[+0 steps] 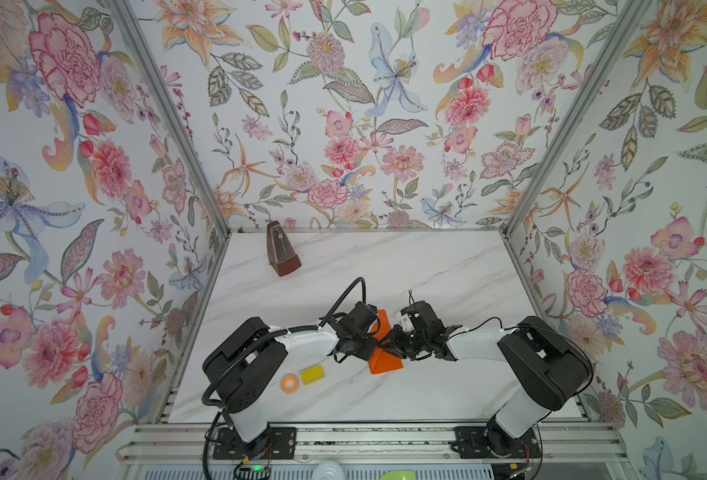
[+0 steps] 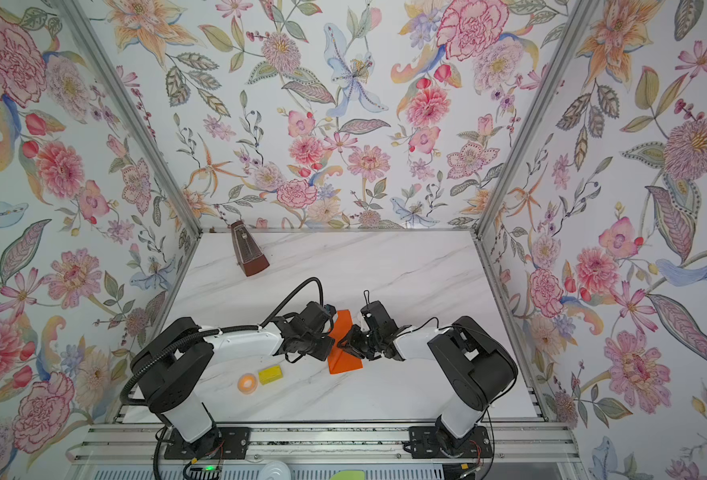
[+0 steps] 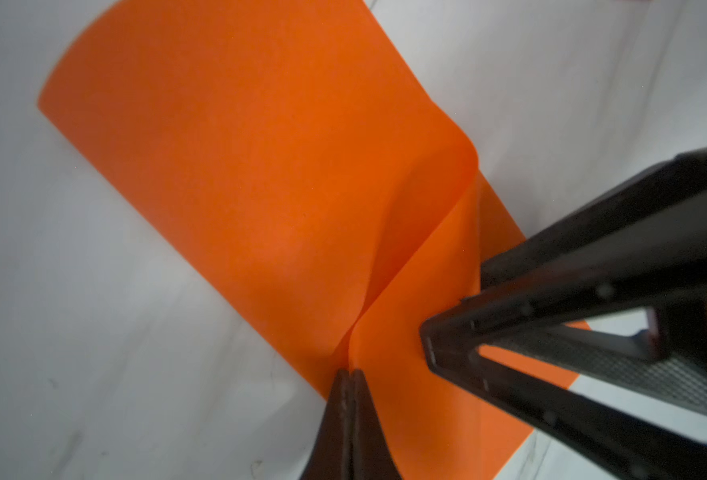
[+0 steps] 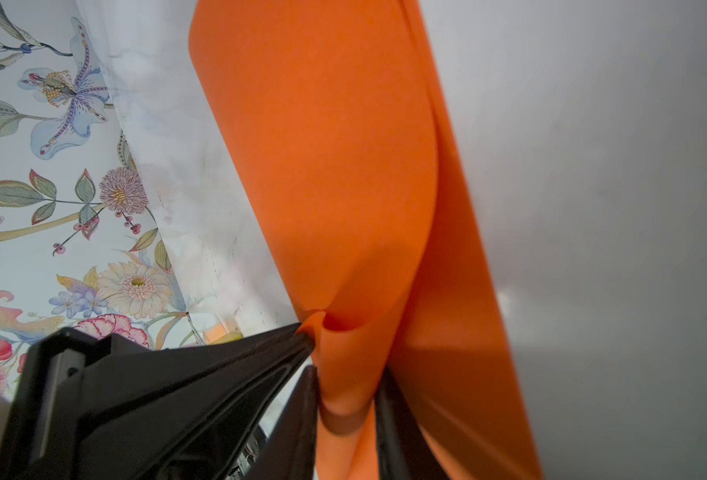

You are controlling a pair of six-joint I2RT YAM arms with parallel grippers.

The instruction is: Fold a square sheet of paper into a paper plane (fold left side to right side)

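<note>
The square sheet of paper (image 1: 385, 362) (image 2: 345, 362) is bright orange and lies mid-table, doubled over into a narrow strip with its upper layer bulging loosely (image 3: 260, 166). No paper plane is in view. My left gripper (image 3: 348, 374) (image 1: 379, 338) is shut on the sheet's edge, pinching both layers. My right gripper (image 4: 345, 395) (image 1: 389, 345) meets it from the opposite side. Its jaws stand slightly apart, pressed on a curled fold of the sheet (image 4: 322, 166) that fills the gap. The two grippers nearly touch over the paper in both top views.
An orange tape ring (image 1: 289, 382) and a yellow block (image 1: 312, 374) lie near the left arm's base. A brown metronome (image 1: 281, 253) stands at the back left. Floral walls enclose the marble table (image 1: 426, 270) on three sides.
</note>
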